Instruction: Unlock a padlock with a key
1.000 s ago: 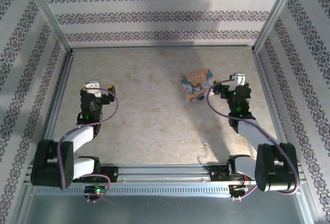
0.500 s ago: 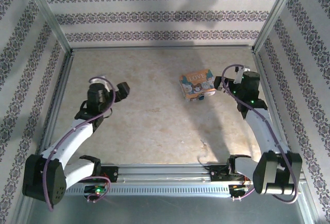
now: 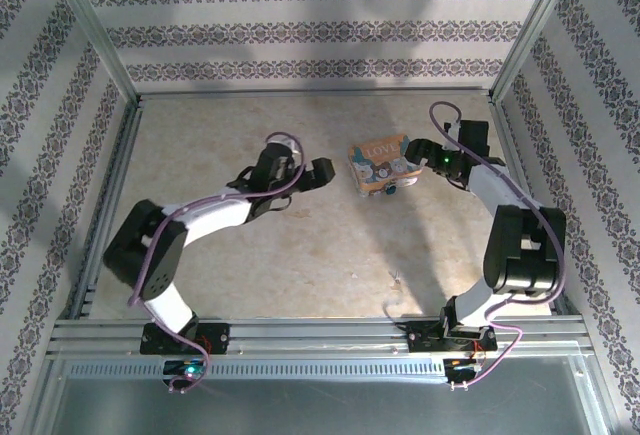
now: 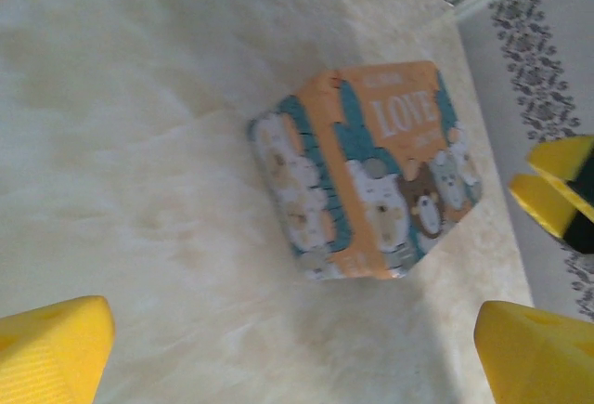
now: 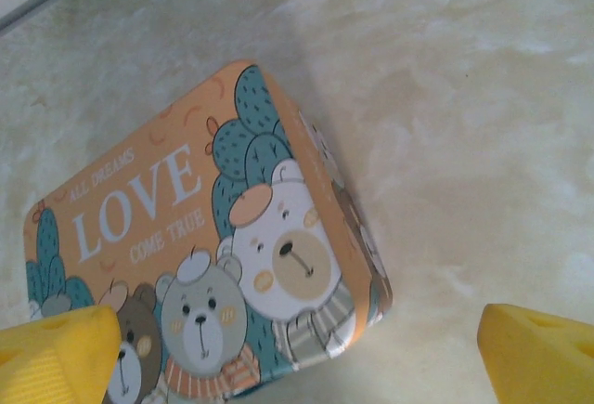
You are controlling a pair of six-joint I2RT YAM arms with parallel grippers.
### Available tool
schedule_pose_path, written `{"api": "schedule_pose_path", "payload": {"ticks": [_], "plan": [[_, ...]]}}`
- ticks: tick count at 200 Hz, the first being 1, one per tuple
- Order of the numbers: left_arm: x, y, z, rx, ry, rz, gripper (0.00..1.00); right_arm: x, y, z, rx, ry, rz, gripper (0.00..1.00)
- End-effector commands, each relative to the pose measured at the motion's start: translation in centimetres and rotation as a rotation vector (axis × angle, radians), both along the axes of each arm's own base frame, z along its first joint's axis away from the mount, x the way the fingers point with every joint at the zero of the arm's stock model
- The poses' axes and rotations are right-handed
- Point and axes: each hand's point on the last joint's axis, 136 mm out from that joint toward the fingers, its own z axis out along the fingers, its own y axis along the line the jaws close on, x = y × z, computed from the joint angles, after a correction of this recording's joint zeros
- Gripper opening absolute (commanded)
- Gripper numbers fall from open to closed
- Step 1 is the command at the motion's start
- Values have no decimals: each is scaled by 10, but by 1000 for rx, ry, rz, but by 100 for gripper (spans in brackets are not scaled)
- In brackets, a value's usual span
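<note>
The padlock (image 3: 393,191) is a tiny silvery item with a blue end, lying on the table at the front edge of the orange "LOVE" bear box (image 3: 380,163). I cannot make out the key. My left gripper (image 3: 312,175) stands open a short way left of the box, which lies ahead of its yellow fingertips (image 4: 56,353) in the left wrist view. My right gripper (image 3: 422,154) is open just right of the box, and its fingertips (image 5: 543,353) frame the box's lid (image 5: 204,255). Nothing is between either pair of fingers.
A tiny thin speck (image 3: 397,277) lies on the beige table (image 3: 250,255) near the front rail; I cannot tell what it is. Patterned walls and a metal frame (image 3: 110,185) enclose the table. The right gripper's yellow fingers (image 4: 557,186) appear beyond the box (image 4: 371,172).
Both arms have swung in toward the box. The left gripper travelled from the far left across the table; the right gripper moved down a little and turned. Both stayed open.
</note>
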Motion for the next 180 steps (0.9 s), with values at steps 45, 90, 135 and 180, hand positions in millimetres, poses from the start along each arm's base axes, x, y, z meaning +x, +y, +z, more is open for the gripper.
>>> {"api": "schedule_pose_path", "payload": {"ticks": [45, 90, 135, 180], "plan": [[36, -84, -29, -96, 117, -98, 100, 39, 11, -13, 116, -8, 43, 98], [50, -114, -37, -136, 148, -146, 100, 37, 24, -26, 181, 28, 90, 98], [54, -121, -38, -124, 147, -165, 100, 20, 46, -27, 244, 55, 155, 98], [53, -113, -34, -100, 132, -163, 100, -10, 78, -22, 272, 81, 229, 98]]}}
